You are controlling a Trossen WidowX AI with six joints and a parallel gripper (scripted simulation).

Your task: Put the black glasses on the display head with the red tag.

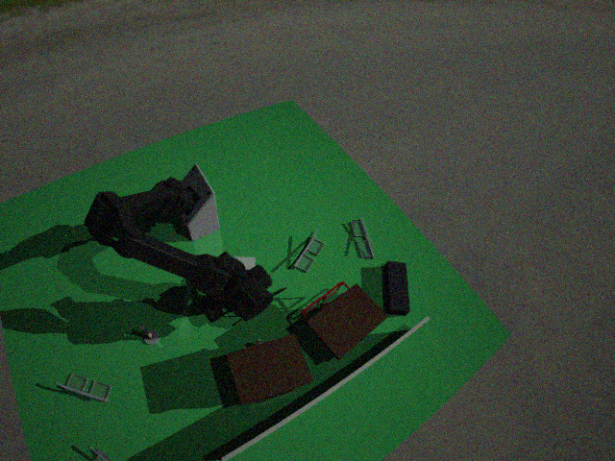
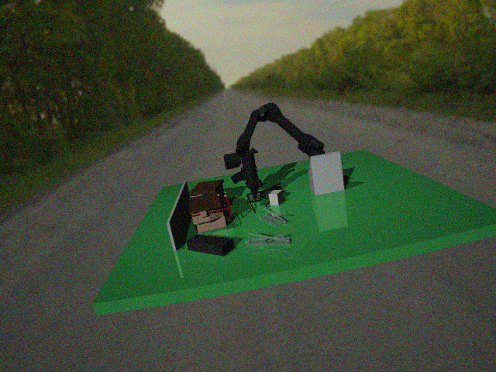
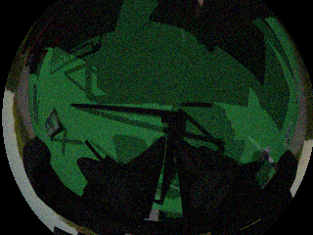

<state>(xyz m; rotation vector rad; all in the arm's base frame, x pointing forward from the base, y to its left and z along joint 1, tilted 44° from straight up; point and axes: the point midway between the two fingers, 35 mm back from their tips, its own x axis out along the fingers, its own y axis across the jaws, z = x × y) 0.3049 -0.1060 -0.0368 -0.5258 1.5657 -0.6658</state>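
Note:
My gripper (image 2: 255,194) (image 3: 170,140) points down, its fingers nearly together on the middle of the black glasses (image 1: 281,291) (image 3: 122,110), whose thin temples stick out beside them. Whether the glasses touch the table is too dark to tell. Two block-shaped display heads stand beyond the gripper: one (image 1: 347,322) (image 2: 210,224) near the dark box, with a red glasses-like frame (image 1: 323,299) (image 2: 230,210) at its face, the other (image 1: 270,369) beside it. The red tag cannot be made out. In the top view the arm hides the fingertips.
A small white block (image 1: 246,261) (image 2: 275,198) stands close to the gripper. Grey glasses (image 1: 307,253) (image 2: 273,218) and another grey pair (image 1: 361,238) (image 2: 268,240) lie nearby. A dark box (image 1: 397,287) (image 2: 210,244) lies beside the heads. An upright panel (image 2: 180,220) stands behind them.

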